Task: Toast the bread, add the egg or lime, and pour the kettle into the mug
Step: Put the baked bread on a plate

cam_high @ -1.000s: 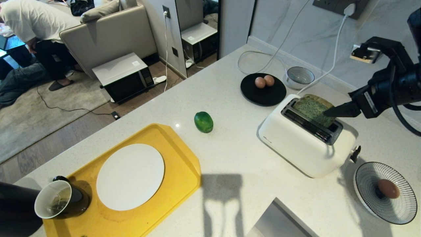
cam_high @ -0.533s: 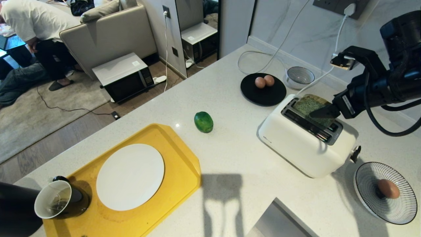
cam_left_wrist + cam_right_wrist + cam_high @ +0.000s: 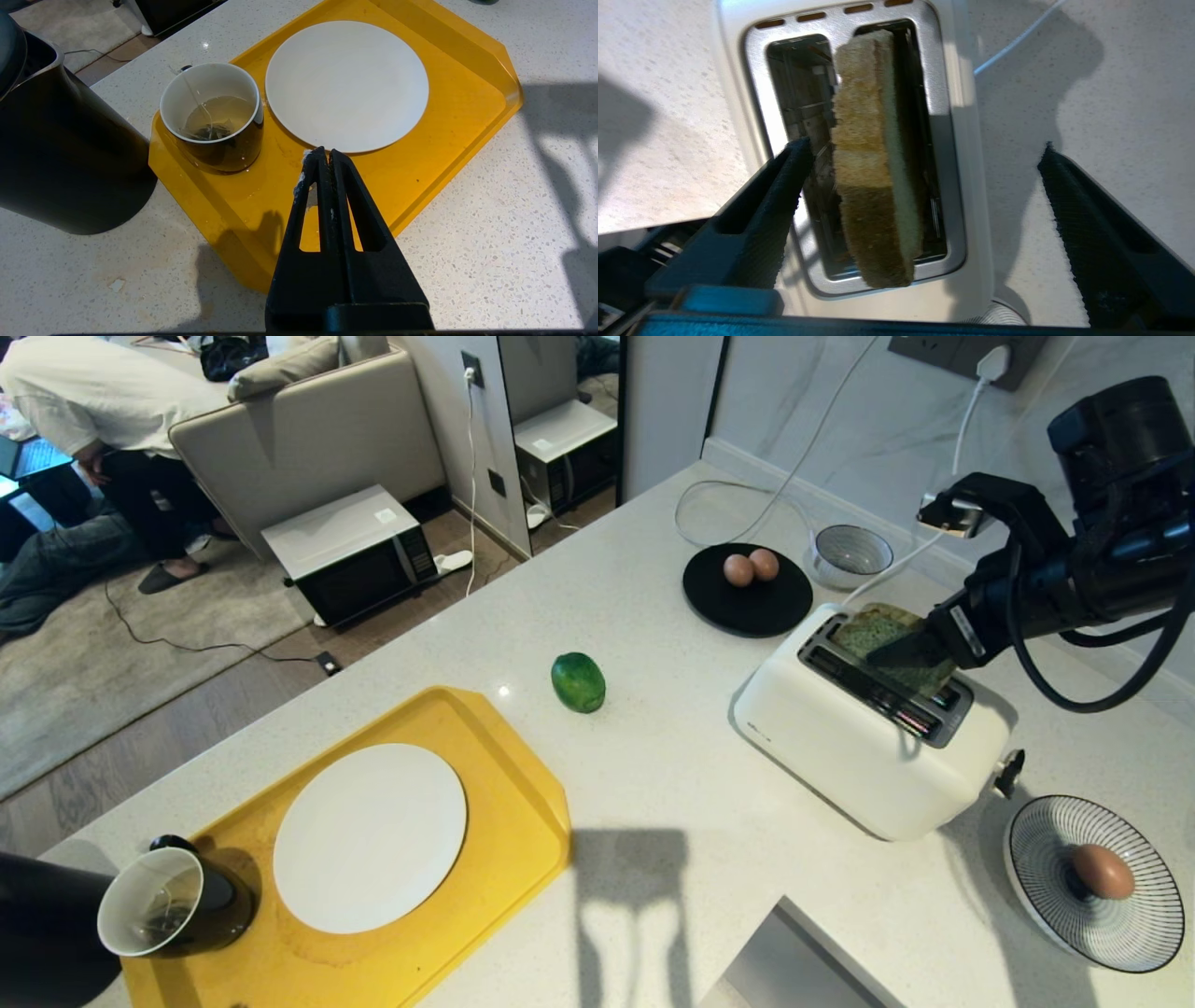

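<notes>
nearby, black plate [image 3: 747, 602] behind toaster [image 3: 868, 737]

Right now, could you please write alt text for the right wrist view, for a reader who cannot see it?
A thick slice of bread stands upright, crust edge up, in one slot of a white toaster, seen from above. The right pincer hangs over it with jaws wide open, one finger over the empty neighbouring slot, the other beyond the toaster, above the pale speckled counter.

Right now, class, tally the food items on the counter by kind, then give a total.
Eggs: 3 (two on the black plate, one in the striped dish)
Limes: 1
Bread slices: 1, in the toaster
Total: 5
</notes>
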{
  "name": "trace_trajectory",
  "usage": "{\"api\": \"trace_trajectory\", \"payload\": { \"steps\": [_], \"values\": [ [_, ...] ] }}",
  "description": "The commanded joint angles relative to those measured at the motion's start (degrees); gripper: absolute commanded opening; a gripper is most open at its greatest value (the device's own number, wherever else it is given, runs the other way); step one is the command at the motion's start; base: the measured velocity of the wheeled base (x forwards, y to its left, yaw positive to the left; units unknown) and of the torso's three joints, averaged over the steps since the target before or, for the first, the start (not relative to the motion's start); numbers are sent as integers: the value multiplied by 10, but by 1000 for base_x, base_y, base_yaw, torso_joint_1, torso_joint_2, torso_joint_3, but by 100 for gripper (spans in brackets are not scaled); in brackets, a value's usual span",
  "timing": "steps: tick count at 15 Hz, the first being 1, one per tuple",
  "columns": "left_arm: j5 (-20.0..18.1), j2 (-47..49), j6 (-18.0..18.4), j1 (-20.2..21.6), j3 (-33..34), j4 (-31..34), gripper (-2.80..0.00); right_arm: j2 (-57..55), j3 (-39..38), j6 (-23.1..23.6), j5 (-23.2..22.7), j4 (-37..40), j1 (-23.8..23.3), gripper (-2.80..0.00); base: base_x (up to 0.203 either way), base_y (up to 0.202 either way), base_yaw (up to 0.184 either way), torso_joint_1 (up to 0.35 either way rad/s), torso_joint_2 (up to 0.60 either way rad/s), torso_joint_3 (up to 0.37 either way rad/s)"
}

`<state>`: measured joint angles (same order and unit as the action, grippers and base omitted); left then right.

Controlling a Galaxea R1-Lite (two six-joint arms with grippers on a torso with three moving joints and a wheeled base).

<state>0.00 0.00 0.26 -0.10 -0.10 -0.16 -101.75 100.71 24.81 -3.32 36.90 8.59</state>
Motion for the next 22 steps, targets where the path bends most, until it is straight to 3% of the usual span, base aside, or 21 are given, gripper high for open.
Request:
{"api": "trace_trajectory", "payload": {
  "steps": [1, 10, 22],
  "values": [
    [0, 0, 0, 0, 0, 0, -280, -6, 4, 4, 7, 2, 1, -280, 0, 0, 0, 0, 0, 0],
    [0, 1, 0, 0, 0, 0, -280, 29, 0, 4, 7, 3, 5, -280, 0, 0, 0, 0, 0, 0],
    [0, 1, 0, 0, 0, 0, -280, 227, -90, 2, 10, 3, 4, -280, 0, 0, 0, 0, 0, 0]
  ]
}}
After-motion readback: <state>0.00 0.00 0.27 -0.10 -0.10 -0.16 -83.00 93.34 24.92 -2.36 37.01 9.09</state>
